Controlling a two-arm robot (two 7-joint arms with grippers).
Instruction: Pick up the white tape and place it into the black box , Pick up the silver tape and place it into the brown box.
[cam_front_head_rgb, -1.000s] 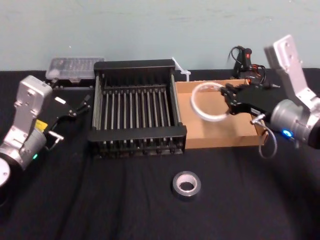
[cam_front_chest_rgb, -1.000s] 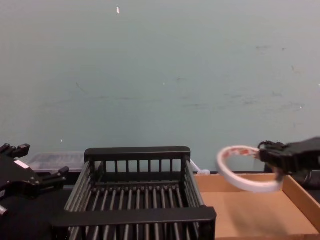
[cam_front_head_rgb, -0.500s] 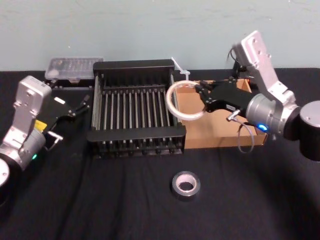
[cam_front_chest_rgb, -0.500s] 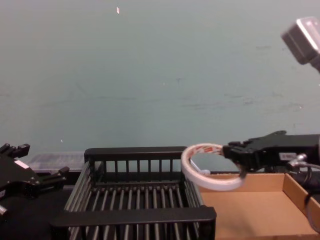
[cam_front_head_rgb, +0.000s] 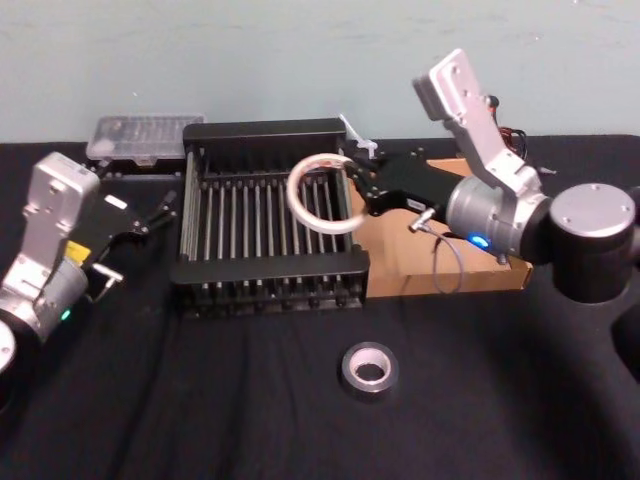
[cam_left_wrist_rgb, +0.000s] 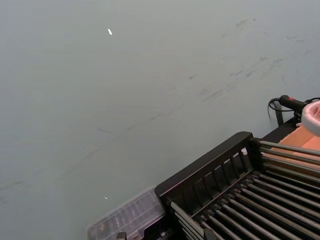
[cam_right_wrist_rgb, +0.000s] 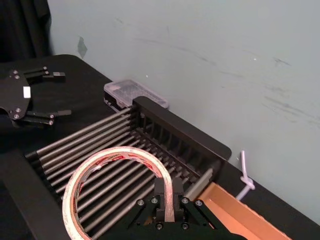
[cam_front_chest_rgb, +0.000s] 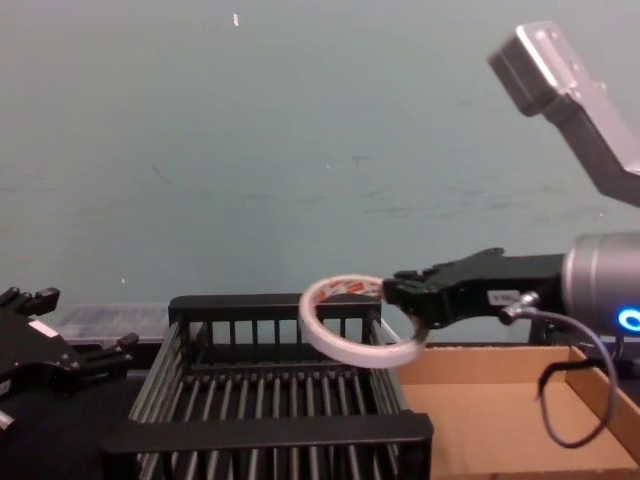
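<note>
The right gripper (cam_front_head_rgb: 354, 190), fingers clamped on the white tape (cam_front_head_rgb: 292, 197), holds it above the black box (cam_front_head_rgb: 270, 268), unreleased, while the silver tape (cam_front_head_rgb: 369, 369) lies untouched on the desk (cam_front_head_rgb: 200, 410), outside the brown box (cam_front_head_rgb: 395, 262).

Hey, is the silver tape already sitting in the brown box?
No, the silver tape lies on the black table in front of the black box, well apart from the brown box.
</note>
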